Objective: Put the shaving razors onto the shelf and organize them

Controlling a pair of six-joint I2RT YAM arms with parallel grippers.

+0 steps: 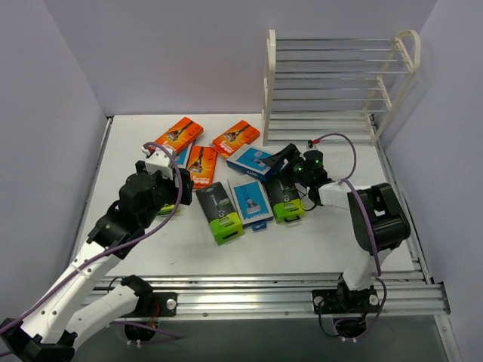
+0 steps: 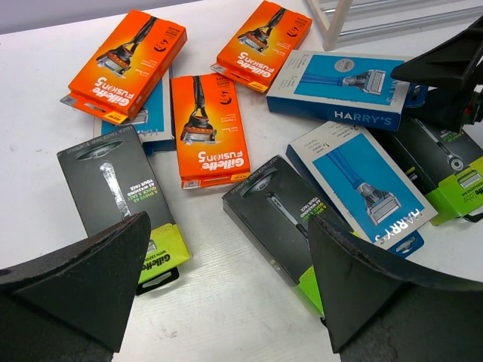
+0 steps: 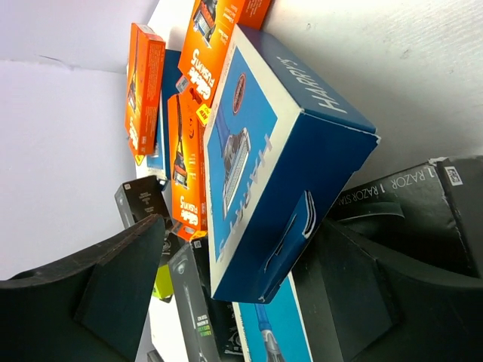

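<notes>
Lilac walls enclose a white table [image 1: 324, 241]. The cream shelf [image 1: 339, 83] stands upright at its back right, and all nine razor packs lie on the tabletop in front and to the left of that shelf.

Farthest left of the shelf, the left gripper [image 2: 226, 226] hangs above the packs, jaws spread wide, grasping nothing. Below one of its fingers lies a black pack [image 2: 113, 181] with a lime-green end, which reads "Gillette". Behind it, an orange pack [image 2: 128, 60] marked "Gillette FUSION5" rests partly on a blue pack [image 2: 149, 117].

Closer to the shelf come a second orange pack [image 2: 204, 128] and a third orange pack [image 2: 264, 38], both with the same Gillette lettering, then a central black pack [image 2: 275, 215]. Next toward the shelf, a blue-and-white pack [image 2: 370, 185] reads "HARRY'S".

Nearest the shelf's front left leg, another HARRY'S pack [image 2: 339, 90] sits between the fingers of the right gripper [image 3: 241, 226]. Its jaws are released, and one finger stands clearly apart from the pack. Beside that, in front of the shelf, a third black pack [image 3: 407, 204] shows "RAZOR" on its side.
</notes>
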